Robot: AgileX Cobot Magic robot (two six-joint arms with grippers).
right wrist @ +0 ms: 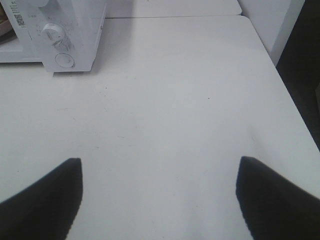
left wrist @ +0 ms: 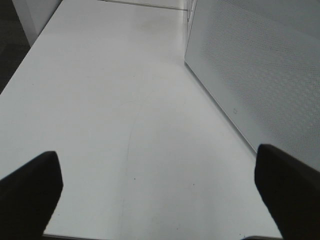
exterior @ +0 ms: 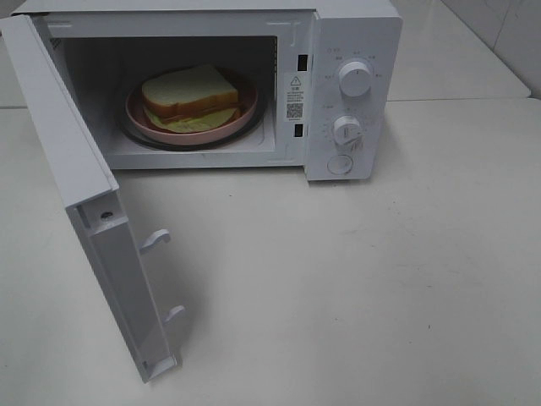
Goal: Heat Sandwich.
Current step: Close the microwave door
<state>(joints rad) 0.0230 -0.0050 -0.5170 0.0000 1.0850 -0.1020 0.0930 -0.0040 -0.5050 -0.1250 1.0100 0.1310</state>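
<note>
white table (exterior: 406, 279) under open microwave (exterior: 351, 93)

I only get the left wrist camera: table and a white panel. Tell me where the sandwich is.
Observer: The sandwich sits on a pink plate inside the microwave.
Operator: Report the door.
Observer: The door stands wide open, hinged on the left in the high view.
Operator: Now give me the right gripper.
Observer: The right gripper is open and holds nothing, over bare table on the microwave's control side.
</note>
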